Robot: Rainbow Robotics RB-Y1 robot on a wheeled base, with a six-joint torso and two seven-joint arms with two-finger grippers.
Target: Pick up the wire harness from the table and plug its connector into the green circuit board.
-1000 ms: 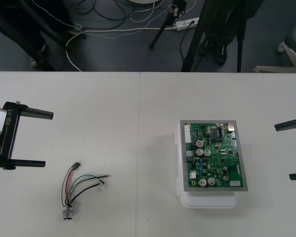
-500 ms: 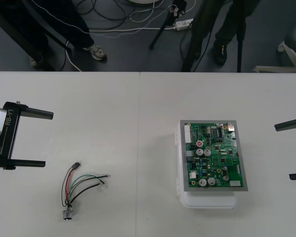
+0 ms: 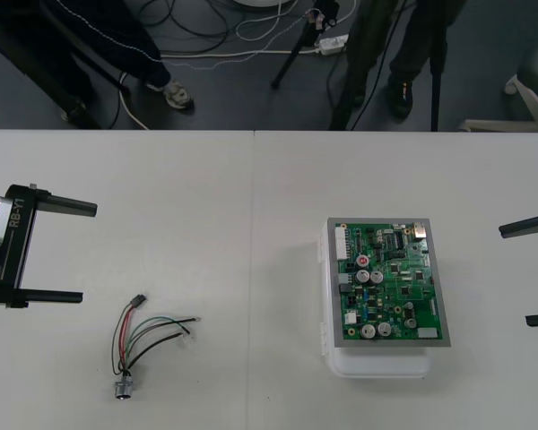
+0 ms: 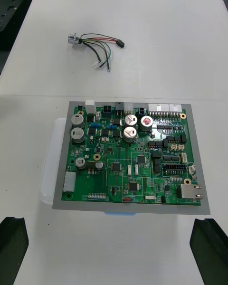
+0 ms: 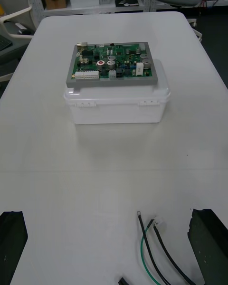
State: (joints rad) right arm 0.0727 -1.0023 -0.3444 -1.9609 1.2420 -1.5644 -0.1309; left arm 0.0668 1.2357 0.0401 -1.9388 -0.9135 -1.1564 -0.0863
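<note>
The wire harness (image 3: 143,336) lies loose on the table (image 3: 251,197) in the lower left of the front view. Its small black plug (image 3: 138,299) is at the upper end and its round metal socket (image 3: 123,387) at the lower end. The red, black and green wires fan out to the right. It is well apart from the green circuit board (image 3: 387,282), which sits on its white base (image 3: 381,365) right of centre; the printing on the board is too small to read.

The left gripper (image 3: 88,252) hovers at the left edge, just above the harness in the frame, touching nothing. Its two black fingers are spread wide, and white lettering (image 3: 16,218) on its crossbar reads "RB-Y1". The right gripper (image 3: 514,275) waits at the right edge, near the board, with its fingers likewise wide apart and empty.
</note>
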